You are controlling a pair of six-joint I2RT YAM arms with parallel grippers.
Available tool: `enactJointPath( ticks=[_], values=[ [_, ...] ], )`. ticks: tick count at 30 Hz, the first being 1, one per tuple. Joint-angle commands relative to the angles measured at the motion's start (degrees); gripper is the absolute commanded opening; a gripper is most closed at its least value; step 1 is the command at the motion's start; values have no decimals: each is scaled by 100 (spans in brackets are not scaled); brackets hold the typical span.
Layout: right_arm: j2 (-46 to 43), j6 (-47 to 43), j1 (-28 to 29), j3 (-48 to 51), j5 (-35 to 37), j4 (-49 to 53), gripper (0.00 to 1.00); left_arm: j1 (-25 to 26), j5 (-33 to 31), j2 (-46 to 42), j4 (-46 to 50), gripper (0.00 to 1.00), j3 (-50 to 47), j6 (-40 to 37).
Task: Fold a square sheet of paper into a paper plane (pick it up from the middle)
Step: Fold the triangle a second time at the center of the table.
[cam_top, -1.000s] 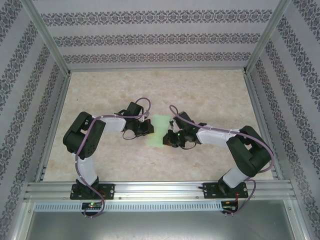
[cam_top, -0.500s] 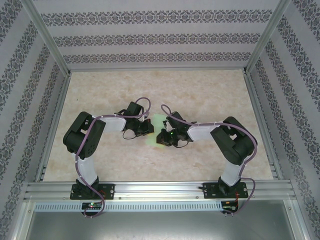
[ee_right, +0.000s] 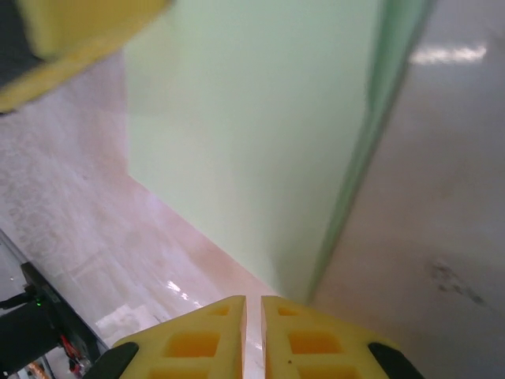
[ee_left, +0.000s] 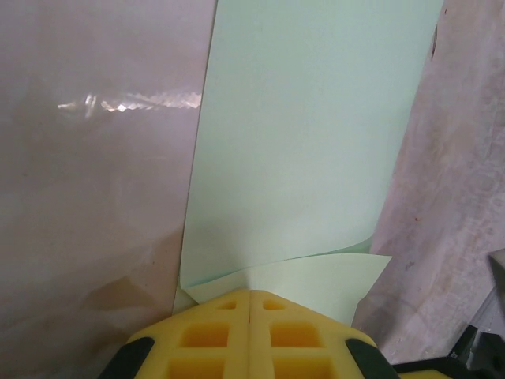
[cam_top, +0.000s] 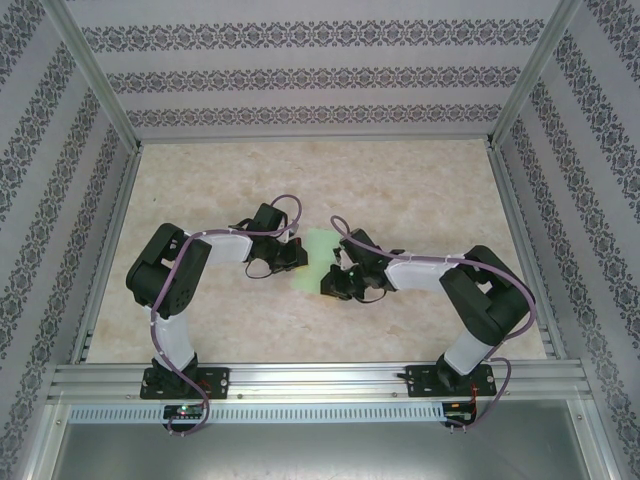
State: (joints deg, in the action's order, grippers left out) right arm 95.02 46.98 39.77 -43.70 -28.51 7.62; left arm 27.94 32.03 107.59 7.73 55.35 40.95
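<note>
Lighting: bright, even overhead. You get glare streaks on the table (ee_left: 126, 103); right wrist view blurred.

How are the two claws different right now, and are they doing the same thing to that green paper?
The left gripper is fully shut, pads together at a curled edge of the square sheet of paper; the right gripper shows a thin slit between its pads. The left gripper sits left of the sheet, the right gripper opposite. Both have yellow pads.

A marbled beige table (cam_top: 420, 190) sits between patterned walls (cam_top: 300, 80).
</note>
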Motion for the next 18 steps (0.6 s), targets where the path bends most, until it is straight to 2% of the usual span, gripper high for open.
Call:
enactJointPath(
  ticks=[1, 10, 18],
  values=[
    [-17, -72, 65, -487, 252, 112, 13, 30, -516, 69, 355, 4, -99, -104],
    [719, 29, -6, -487, 144, -302, 13, 40, -490, 129, 373, 5, 71, -139],
    [816, -36, -19, 7, 117, -182, 11, 28, -565, 165, 510, 5, 302, -241]
  ],
)
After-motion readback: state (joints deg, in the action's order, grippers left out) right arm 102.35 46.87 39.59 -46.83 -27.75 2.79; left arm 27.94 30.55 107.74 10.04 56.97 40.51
